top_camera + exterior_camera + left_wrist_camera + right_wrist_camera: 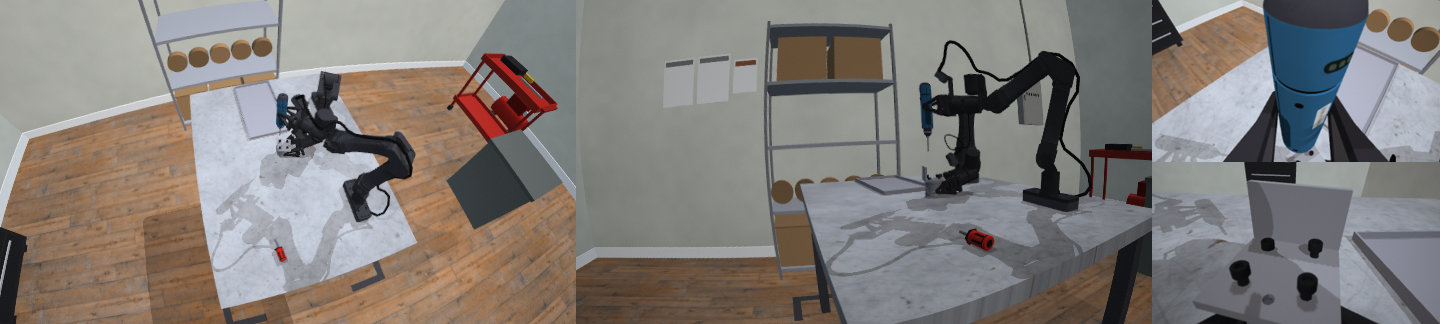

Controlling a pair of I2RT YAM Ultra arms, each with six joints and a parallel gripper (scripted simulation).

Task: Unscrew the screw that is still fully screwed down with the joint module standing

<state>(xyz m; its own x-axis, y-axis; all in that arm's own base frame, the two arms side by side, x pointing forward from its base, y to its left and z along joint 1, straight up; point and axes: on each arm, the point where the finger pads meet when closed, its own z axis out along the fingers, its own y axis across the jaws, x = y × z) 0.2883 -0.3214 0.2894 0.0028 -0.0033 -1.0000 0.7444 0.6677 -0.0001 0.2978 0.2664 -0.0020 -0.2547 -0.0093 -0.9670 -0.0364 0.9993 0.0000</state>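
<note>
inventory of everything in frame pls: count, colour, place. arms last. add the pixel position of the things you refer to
electric screwdriver (282, 107) (929, 106) (1305, 61): 1, blue, upright above the bracket
bracket (1297, 216): 1, grey, upright plate at the back
screws (1307, 283): 4, black, on the bracket; three raised, far-left one seated
red screwdriver (281, 254) (980, 240): 1, lying on the table
tray (257, 110) (891, 186) (1363, 87) (1405, 259): 1, grey, beside the bracket
table (235, 210) (896, 280): 1, marbled pale grey
shelf unit (828, 88): 1, grey, by the wall, holding brown boxes and discs
cart (520, 75) (1121, 154): 1, red, beyond the table
wall sheets (713, 80): 3, white
left pincer (932, 105): 1, black, shut on the electric screwdriver
right pincer (942, 188): 1, black, at the bracket's base
</note>
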